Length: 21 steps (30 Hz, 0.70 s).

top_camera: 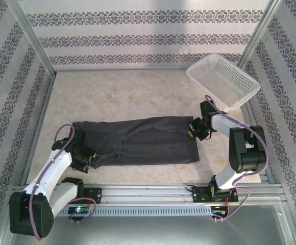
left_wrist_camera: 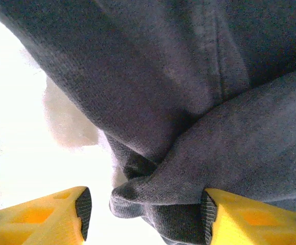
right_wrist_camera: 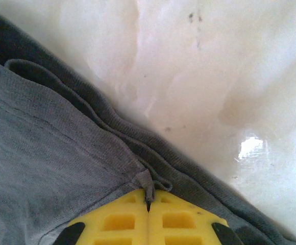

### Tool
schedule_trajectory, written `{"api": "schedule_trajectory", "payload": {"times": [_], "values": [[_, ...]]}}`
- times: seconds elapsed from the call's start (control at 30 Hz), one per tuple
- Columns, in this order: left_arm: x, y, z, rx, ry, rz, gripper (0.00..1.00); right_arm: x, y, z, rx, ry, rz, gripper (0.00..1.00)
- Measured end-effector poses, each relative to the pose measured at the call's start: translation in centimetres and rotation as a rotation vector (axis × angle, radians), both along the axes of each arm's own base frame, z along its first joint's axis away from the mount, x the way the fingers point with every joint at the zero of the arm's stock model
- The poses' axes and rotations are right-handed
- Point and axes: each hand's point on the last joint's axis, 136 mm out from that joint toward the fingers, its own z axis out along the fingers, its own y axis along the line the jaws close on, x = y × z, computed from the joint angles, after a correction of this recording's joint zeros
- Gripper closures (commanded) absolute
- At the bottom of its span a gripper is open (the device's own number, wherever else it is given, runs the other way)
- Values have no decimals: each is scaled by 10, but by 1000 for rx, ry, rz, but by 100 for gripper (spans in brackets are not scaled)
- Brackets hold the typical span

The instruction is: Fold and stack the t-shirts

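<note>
**Right end pinched, left fingers spread on the shirt**

Here's your pale marbled tabletop (top_camera: 127, 92), and across its near half lies the dark charcoal-grey cloth t-shirt (top_camera: 143, 140), drawn out in a long band from left to right, rumpled at its left end. The white plastic mesh basket (top_camera: 240, 94) sits in the far right corner, well apart from the shirt.

Your right gripper (top_camera: 193, 130) is down at the shirt's right end. Its wrist view shows the yellow fingers (right_wrist_camera: 178, 219) pressed together with a small tuck of hem caught in the seam between them.

Your left gripper (top_camera: 84, 155) is at the bunched left end. Its yellow fingers (left_wrist_camera: 229, 217) stand apart, with a fold of grey cloth lying between them and touching one pad.
</note>
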Motion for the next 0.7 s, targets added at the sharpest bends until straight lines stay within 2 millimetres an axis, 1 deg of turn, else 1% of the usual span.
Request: {"api": "schedule_trajectory", "payload": {"times": [0.07, 0.13, 0.2, 0.3, 0.37, 0.53, 0.6, 0.67, 0.7], "values": [[0, -2, -1, -10, -8, -2, 66, 0, 0, 0, 0, 0, 0, 100], [1, -2, 0, -15, -25, -2, 86, 0, 0, 0, 0, -1, 1, 100], [4, -1, 3, -10, -46, -2, 100, 0, 0, 1, -2, -3, 6, 100], [11, 3, 11, 19, -74, -9, 100, 1, -1, 7, -8, -10, 15, 100], [21, 9, 23, 46, -109, -5, 100, 5, -1, 15, -16, -30, 26, 100], [48, 35, 59, 131, -200, 32, 100, 13, -2, 37, -28, -85, 44, 100], [53, 45, 71, 161, -225, 46, 100, 13, -2, 42, -29, -94, 49, 100], [56, 51, 77, 179, -238, 50, 100, 11, -2, 43, -29, -91, 50, 100], [57, 52, 78, 179, -241, 45, 95, 10, -2, 43, -29, -89, 50, 100]]}}
